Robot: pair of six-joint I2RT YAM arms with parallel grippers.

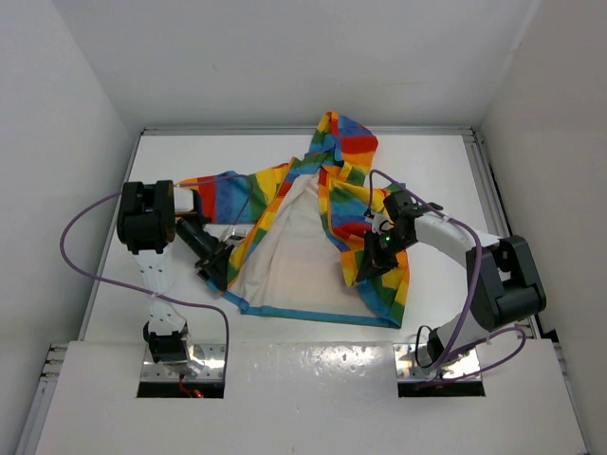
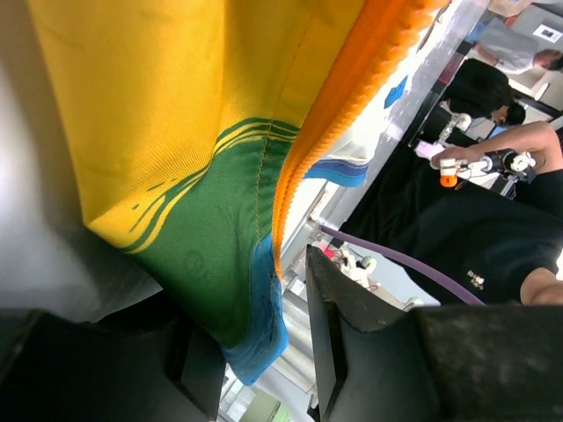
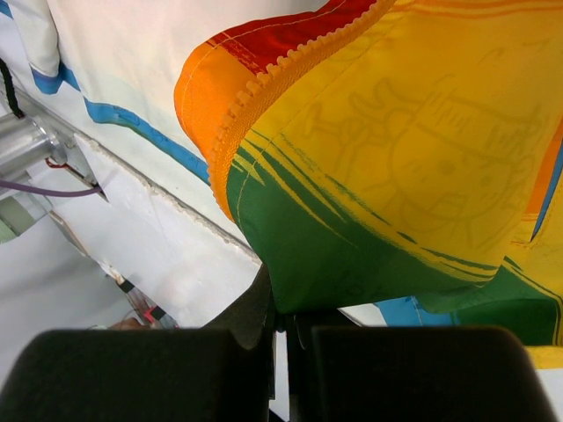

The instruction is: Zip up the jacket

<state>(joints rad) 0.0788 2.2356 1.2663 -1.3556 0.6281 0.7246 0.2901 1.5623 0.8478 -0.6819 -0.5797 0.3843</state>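
Jacket [image 1: 294, 251] lies flat on the white tabletop [image 1: 432, 171], spread open with the cream lining up, hood [image 1: 343, 133] toward the far edge and hem toward me. The two front edges are well apart, so I'd say the zip isn't started.

My right pincer [image 1: 377, 248] is clenched on the right front panel, low down near the hem. On its wrist view the fingers [image 3: 237, 356] pinch green cloth just below the orange zipper teeth [image 3: 264, 88], and that panel is folded over and raised. I read that as holding one zip edge up, ready to be brought across.

My left pincer [image 1: 214, 268] sits at the other front edge by the hem corner. Its jaws are apart, straddling the blue hem and orange tape, with daylight beside one finger, so nothing is clamped. My guess is it's lining up to take that edge.

No container shows in any of my views.
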